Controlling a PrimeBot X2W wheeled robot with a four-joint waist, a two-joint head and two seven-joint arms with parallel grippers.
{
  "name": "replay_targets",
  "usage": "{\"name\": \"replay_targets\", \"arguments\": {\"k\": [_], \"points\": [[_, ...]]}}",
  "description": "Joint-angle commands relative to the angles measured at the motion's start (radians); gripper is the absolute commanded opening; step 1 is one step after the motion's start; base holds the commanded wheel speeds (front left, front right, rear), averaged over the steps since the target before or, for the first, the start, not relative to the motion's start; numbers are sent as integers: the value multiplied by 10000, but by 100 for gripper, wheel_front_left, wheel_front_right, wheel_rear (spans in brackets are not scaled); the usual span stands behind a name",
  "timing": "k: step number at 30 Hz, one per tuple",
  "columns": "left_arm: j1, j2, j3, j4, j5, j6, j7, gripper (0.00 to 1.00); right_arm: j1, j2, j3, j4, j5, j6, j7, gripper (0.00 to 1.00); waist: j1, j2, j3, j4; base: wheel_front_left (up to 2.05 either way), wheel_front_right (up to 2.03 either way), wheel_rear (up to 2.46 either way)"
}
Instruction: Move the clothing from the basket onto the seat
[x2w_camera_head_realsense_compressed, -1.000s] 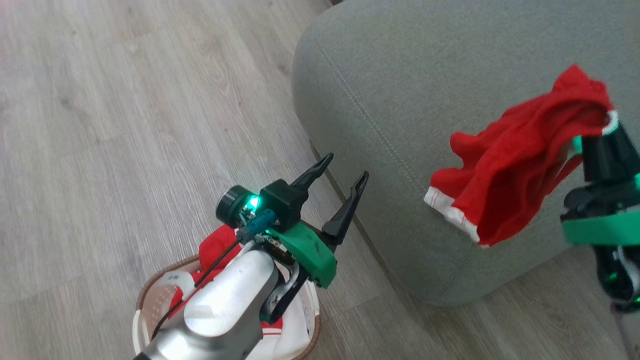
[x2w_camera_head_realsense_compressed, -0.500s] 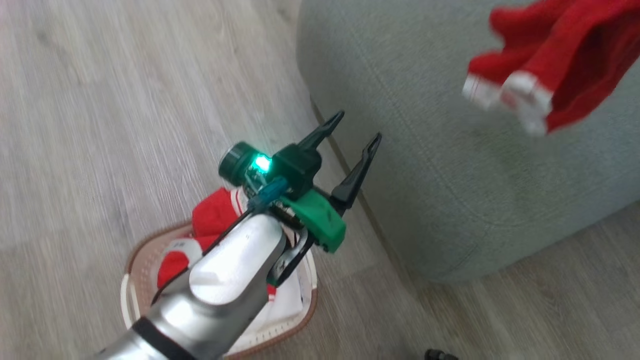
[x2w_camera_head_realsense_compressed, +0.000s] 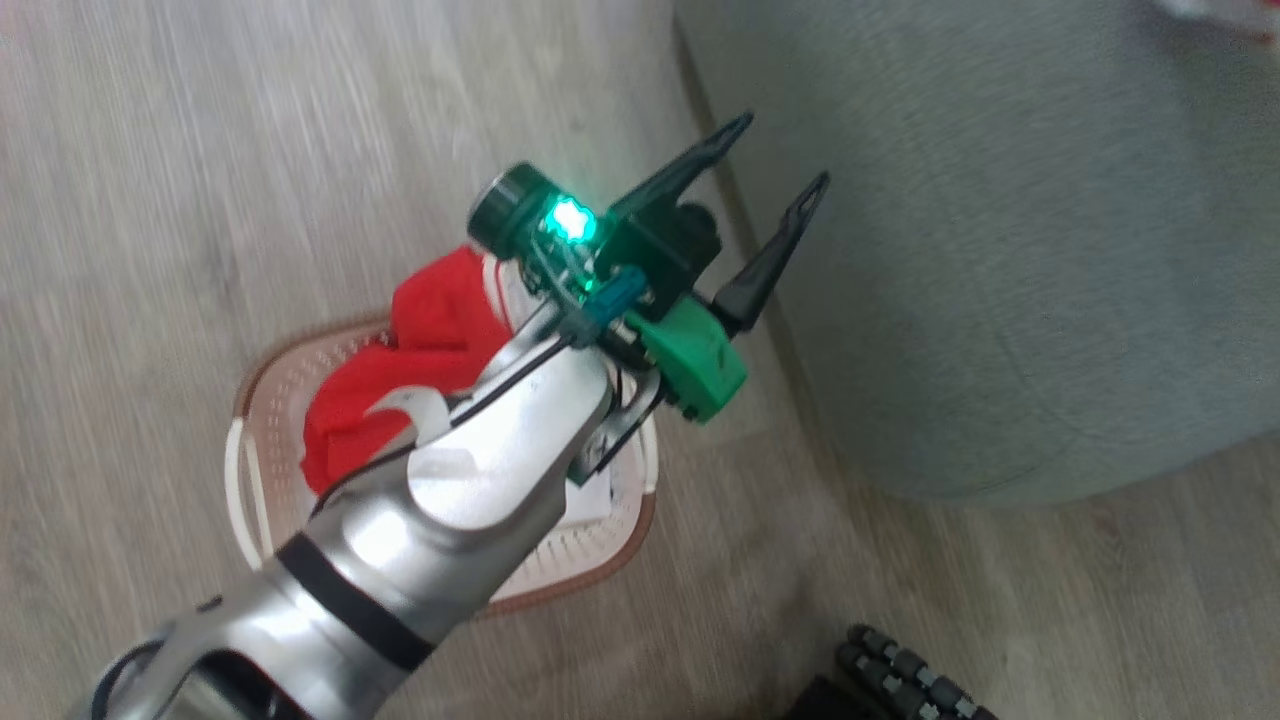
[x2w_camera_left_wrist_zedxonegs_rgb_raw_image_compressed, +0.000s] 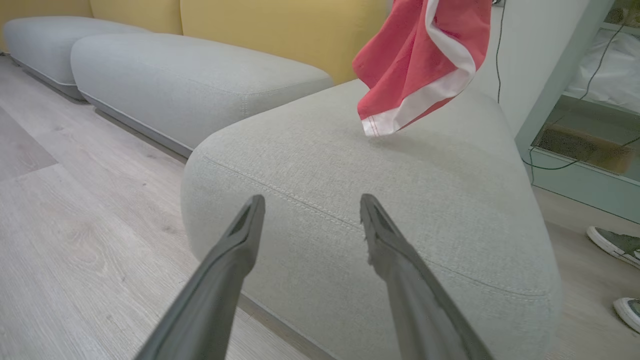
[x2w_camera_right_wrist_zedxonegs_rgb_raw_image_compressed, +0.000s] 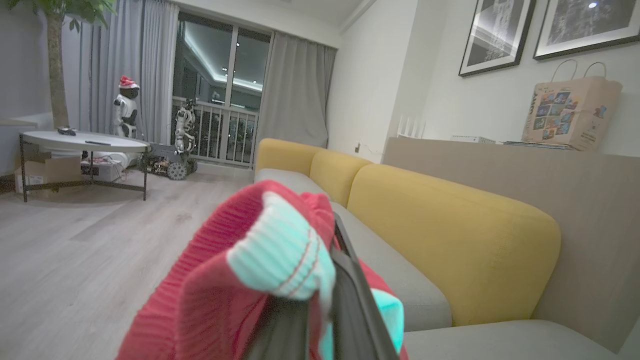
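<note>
- seat (x2w_camera_left_wrist_zedxonegs_rgb_raw_image_compressed: 350, 190): broad top bare beneath the hanging red garment (x2w_camera_left_wrist_zedxonegs_rgb_raw_image_compressed: 420, 60), open from front and left
- basket (x2w_camera_head_realsense_compressed: 600, 570): left arm (x2w_camera_head_realsense_compressed: 480, 470) hangs over much of its opening; red clothing (x2w_camera_head_realsense_compressed: 400, 370) exposed at left
- floor (x2w_camera_head_realsense_compressed: 200, 200): open left of basket; seat's wall near on right
- shoes (x2w_camera_left_wrist_zedxonegs_rgb_raw_image_compressed: 615, 245): on floor beside seat's far corner

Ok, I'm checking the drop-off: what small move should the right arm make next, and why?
Probably lower the right gripper a little before releasing. It is shut on the red garment, which hangs over the seat, apparently not yet resting on it.
</note>
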Motion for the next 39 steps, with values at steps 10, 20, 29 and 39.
{"name": "replay_targets", "arguments": {"k": [10, 20, 29, 39], "points": [[-1152, -107, -379, -348, -144, 533, -60, 100, -874, -766, 724, 1871, -36, -2, -59, 0, -2, 0, 1789, 848, 0, 0, 0], [-1140, -109, -934, -318, -903, 947, -359, 100, -1183, -1225, 3866, 4328, 1329, -2, 389, 0, -2, 0, 1792, 1255, 0, 0, 0], [-1273, -109, -1168, -241, -1309, 1198, -476, 100, -1545, -1830, 6333, 4969, 3257, -2, 2385, 0, -2, 0, 1655, 1520, 0, 0, 0], [-1006, -110, -1090, -204, -1496, 1226, -502, 100, -2237, -2075, 8083, 5248, 3808, -2, 2692, 100, -2, 0, 817, 1463, 0, 0, 0]]}}
